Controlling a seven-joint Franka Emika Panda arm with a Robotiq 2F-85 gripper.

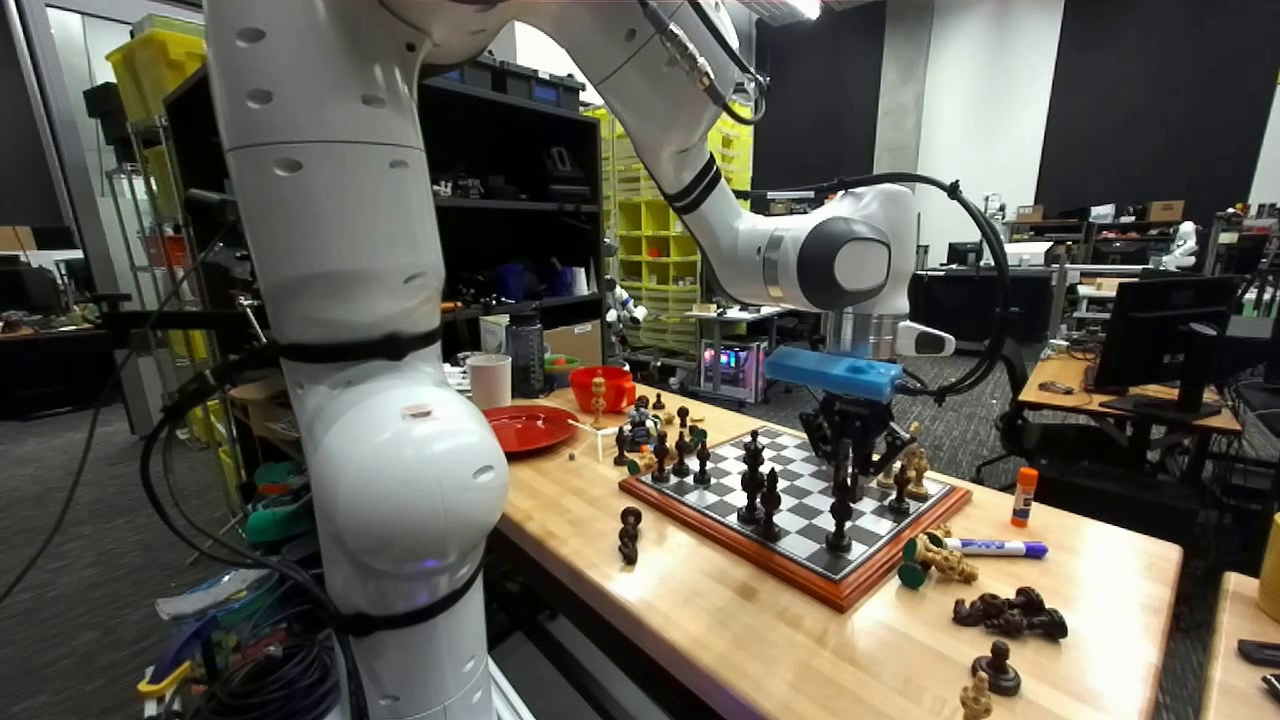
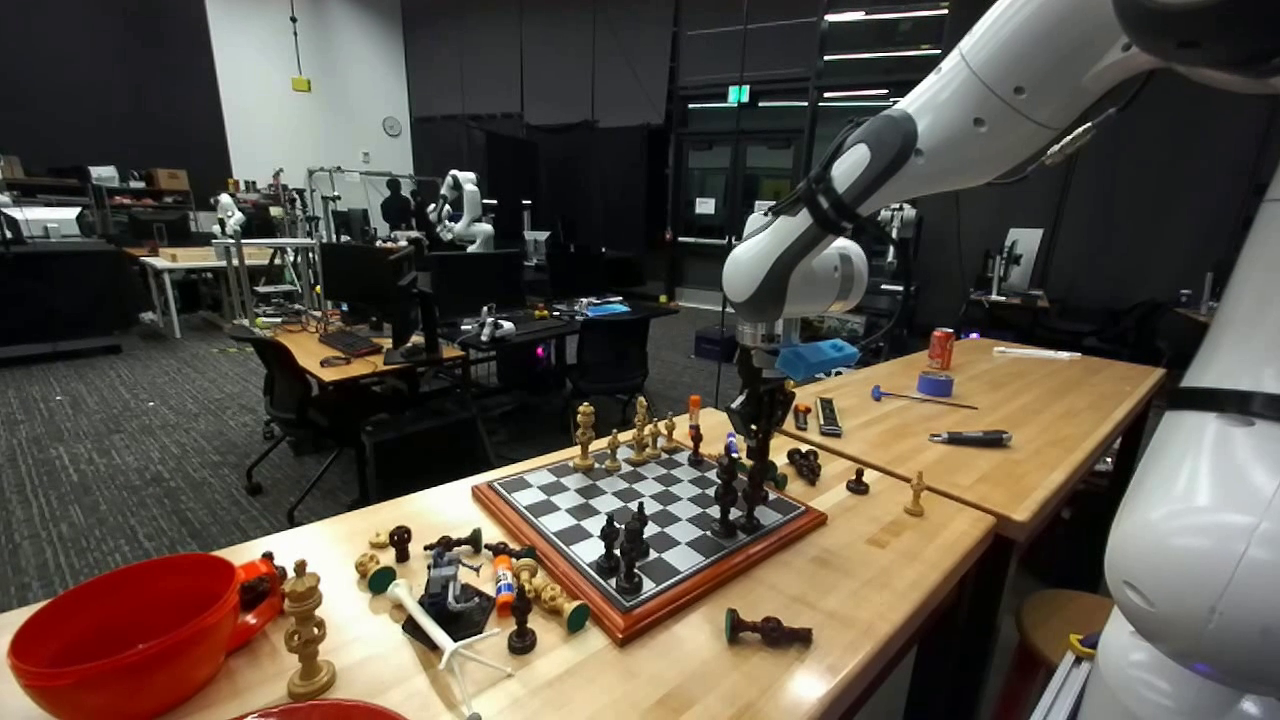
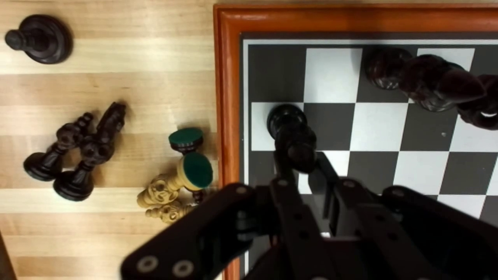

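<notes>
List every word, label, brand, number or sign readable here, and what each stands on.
None reads clearly.
Upright glue stick: label too blurred.
Second glue stick: likewise.
Marker: printing too blurred.
Red can: markings too blurred.
Green sign: too small.
Wall clock: face too small.

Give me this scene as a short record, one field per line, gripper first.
Gripper: shut on the top of a dark chess piece
Pose: piece upright, base at a white square in an edge column
Chessboard: reddish-brown rim; other dark pieces and light pieces stand on it
One side: fallen light pieces, fallen dark pieces, marker, upright glue stick
Opposite side: red plate, red bowl
</notes>
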